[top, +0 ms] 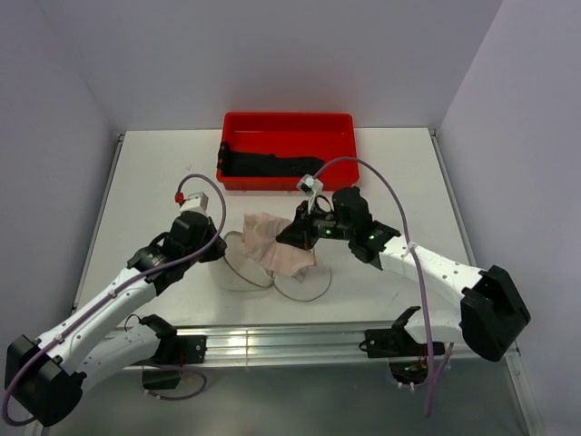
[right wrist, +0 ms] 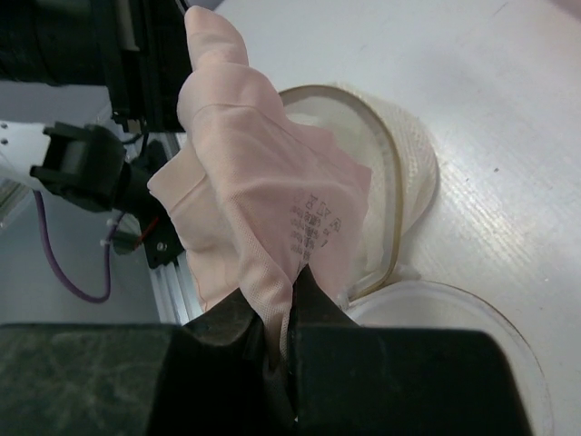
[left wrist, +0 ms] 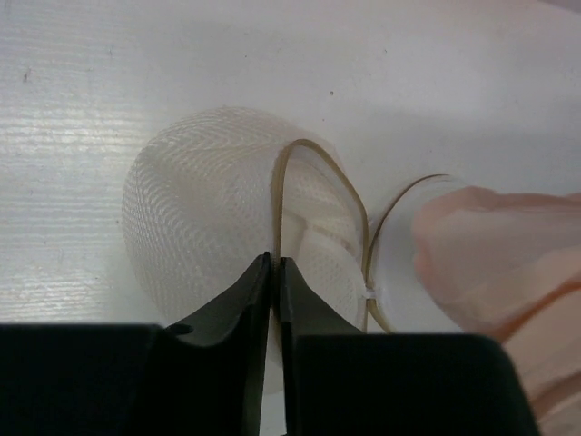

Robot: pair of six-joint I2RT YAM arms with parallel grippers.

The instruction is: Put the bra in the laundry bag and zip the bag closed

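The pale pink bra (top: 272, 238) hangs bunched over the open white mesh laundry bag (top: 241, 259) at the table's middle. My right gripper (top: 296, 236) is shut on a fold of the bra; in the right wrist view the bra (right wrist: 254, 163) drapes from my gripper (right wrist: 292, 289) above the bag's opening (right wrist: 399, 168). My left gripper (top: 221, 247) is shut on the bag's tan rim (left wrist: 280, 195), holding that edge up; its tips (left wrist: 275, 263) pinch the rim in the left wrist view. The bag's flat round lid (top: 305, 282) lies open beside it.
A red rectangular tray (top: 287, 123) with a dark cloth (top: 263, 165) in it stands at the back of the table. The table's front rail (top: 281, 343) runs just below the bag. Purple cables loop over both arms.
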